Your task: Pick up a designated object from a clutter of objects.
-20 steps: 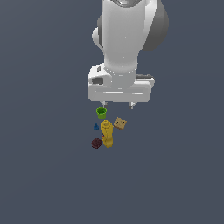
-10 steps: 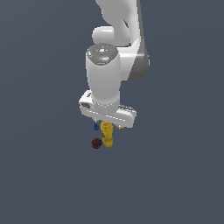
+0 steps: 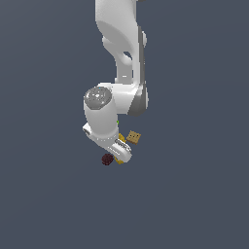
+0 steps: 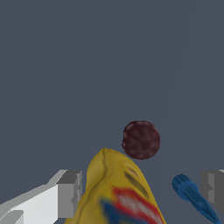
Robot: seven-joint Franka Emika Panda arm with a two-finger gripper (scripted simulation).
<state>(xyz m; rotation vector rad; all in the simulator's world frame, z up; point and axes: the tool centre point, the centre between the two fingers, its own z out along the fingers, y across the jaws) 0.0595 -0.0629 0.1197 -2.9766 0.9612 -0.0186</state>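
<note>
In the wrist view, the two grey fingers [image 4: 70, 192] of the claw [image 4: 142, 192] are seen nearest, spread wide with nothing gripped. Between them the yellow bottle-shaped object [image 4: 118, 192] is seen, its printed label blurred, and the small blue piece [image 4: 192, 197] lies just beside the other finger. Whether either is touched by a finger cannot be told.

Just beyond the yellow bottle's tip the dark maroon ball [image 4: 141, 140] is found, round and bumpy, with its whole outline exposed. It is close to the bottle's edge, and whether they touch cannot be told. It lies outside the claw's span. Farther on, only bare grey tabletop [image 4: 87, 57] is shown, so open room is left around the ball on every side but the bottle's.

In the exterior view, the arm [image 3: 107, 119] is seen bent low over the clutter, and most of the items are hidden by it. The ball [image 3: 107, 159] is seen uncovered on the tabletop [image 3: 194, 194] just off the hand's lower edge, toward the exterior view's left. The tan square cracker [image 3: 134, 137] is seen at the arm's other side, toward the exterior view's right, well clear of the ball. A sliver of yellow [image 3: 119, 161] is visible beneath the hand. Wide bare surface surrounds the group.
</note>
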